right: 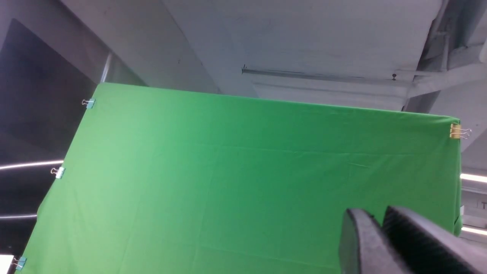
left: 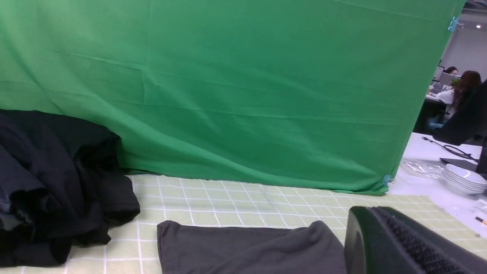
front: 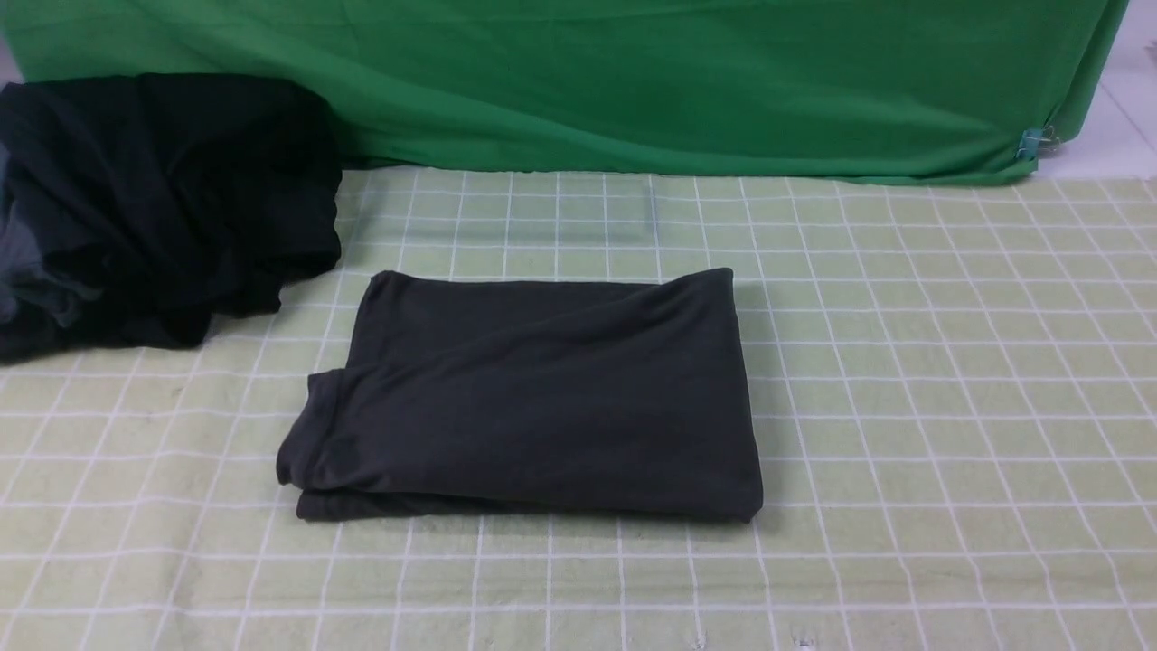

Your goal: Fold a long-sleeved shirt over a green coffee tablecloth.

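Observation:
The long-sleeved shirt (front: 533, 398) lies folded into a thick charcoal rectangle on the middle of the green coffee tablecloth (front: 949, 362). Its print and neck label are hidden. Neither gripper shows in the front view. In the left wrist view my left gripper (left: 374, 210) hangs shut and holds nothing, above and beside the far right corner of the shirt (left: 243, 247). My right gripper (right: 374, 215) is raised and points up at the backdrop. Its fingers are together with nothing in them.
A bulky pile of black and grey garments (front: 154, 199) sits at the far left of the cloth. A plain deep-green backdrop (front: 633, 81) with a small clip (front: 1030, 143) closes off the back. Stacked white bowls (left: 466, 179) stand on a white table beyond the right edge.

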Controlling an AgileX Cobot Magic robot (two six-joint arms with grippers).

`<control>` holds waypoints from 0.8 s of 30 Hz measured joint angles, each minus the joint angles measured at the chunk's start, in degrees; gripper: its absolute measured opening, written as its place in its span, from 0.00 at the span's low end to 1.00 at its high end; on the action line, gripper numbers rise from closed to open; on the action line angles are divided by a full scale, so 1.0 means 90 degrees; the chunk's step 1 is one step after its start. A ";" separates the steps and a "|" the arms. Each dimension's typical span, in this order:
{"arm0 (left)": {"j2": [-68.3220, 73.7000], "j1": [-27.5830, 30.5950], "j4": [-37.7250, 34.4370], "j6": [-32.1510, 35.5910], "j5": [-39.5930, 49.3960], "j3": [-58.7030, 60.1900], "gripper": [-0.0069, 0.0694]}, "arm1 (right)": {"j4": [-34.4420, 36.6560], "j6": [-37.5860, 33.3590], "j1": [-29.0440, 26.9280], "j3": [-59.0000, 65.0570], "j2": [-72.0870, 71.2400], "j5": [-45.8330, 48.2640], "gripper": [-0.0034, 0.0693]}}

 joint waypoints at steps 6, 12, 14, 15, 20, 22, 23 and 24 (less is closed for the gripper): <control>0.0000 0.0000 0.0031 0.0006 0.0000 0.0000 0.09 | 0.0000 0.0000 0.0000 0.0000 0.0000 0.0002 0.19; -0.0038 0.0150 0.0775 0.0140 -0.0049 0.0245 0.09 | 0.0000 0.0000 0.0000 0.0000 0.0000 0.0007 0.21; -0.0112 0.0370 0.0986 0.0140 -0.0103 0.0494 0.09 | 0.0000 0.0000 0.0000 0.0000 0.0000 0.0007 0.21; -0.0146 0.0503 0.1072 0.0140 -0.0116 0.0613 0.09 | 0.0000 0.0000 0.0000 0.0000 0.0000 0.0007 0.21; -0.0173 0.0989 0.1495 0.0140 -0.0661 0.1840 0.09 | 0.0000 0.0000 0.0000 0.0000 0.0000 0.0029 0.22; -0.0173 0.0993 0.1613 0.0140 -0.0907 0.2430 0.09 | 0.0000 0.0000 0.0000 0.0000 0.0000 0.0034 0.23; -0.0173 0.0993 0.1620 0.0140 -0.0958 0.2549 0.09 | 0.0000 0.0000 0.0000 0.0000 0.0000 0.0034 0.23; -0.0173 0.0993 0.1629 0.0145 -0.1032 0.2722 0.09 | 0.0000 0.0000 0.0000 0.0000 0.0000 0.0034 0.23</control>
